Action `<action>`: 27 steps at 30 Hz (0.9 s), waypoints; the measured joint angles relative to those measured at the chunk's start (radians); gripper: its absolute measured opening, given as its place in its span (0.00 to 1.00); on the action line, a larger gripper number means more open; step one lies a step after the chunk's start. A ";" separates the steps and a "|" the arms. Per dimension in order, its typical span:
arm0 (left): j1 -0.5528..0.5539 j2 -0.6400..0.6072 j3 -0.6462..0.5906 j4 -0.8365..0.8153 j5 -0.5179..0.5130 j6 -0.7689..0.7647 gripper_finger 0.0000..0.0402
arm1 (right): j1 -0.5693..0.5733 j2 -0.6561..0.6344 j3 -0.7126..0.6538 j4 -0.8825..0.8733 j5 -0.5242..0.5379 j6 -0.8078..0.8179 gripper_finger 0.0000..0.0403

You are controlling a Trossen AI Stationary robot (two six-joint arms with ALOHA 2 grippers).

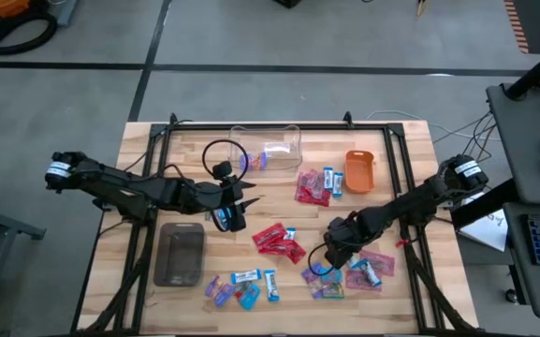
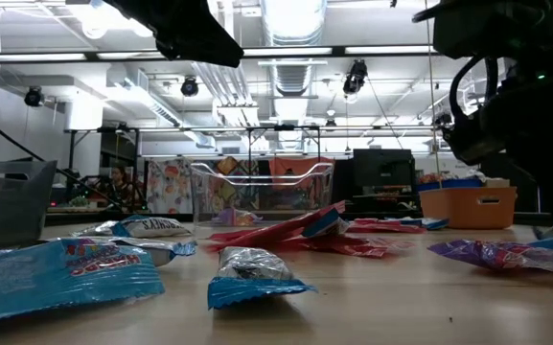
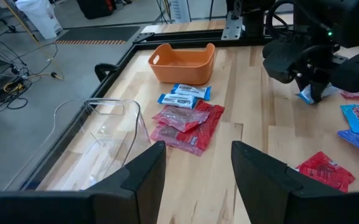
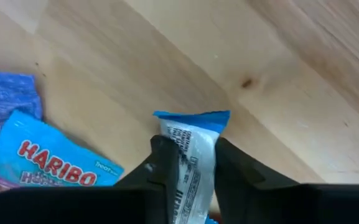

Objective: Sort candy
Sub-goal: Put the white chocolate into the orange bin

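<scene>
Wooden table [image 1: 148, 150] | right gripper [image 4: 188, 163] low, pinching blue-and-white candy [image 4: 191, 143]

A light wooden table [image 1: 410, 140] with plank seams carries everything. Toward its far edge a clear plastic box [image 1: 268, 147] stands upright, and an orange bowl [image 1: 358, 170] sits well apart from it. A dark grey tray [image 1: 180, 253] rests near the front left. Wrapped candy lies scattered on the boards: a red cluster [image 1: 313, 187] with blue-and-white packets just beside the bowl, red packets [image 1: 279, 241] mid-table, blue and purple ones [image 1: 241, 286] along the front, and what looks like a mixed purple, pink and teal heap [image 1: 368, 271] front right.
</scene>
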 joint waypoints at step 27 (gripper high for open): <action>-0.001 0.000 -0.008 0.002 0.004 -0.112 0.41 | -0.293 -0.458 0.000 0.037 0.410 -0.489 0.13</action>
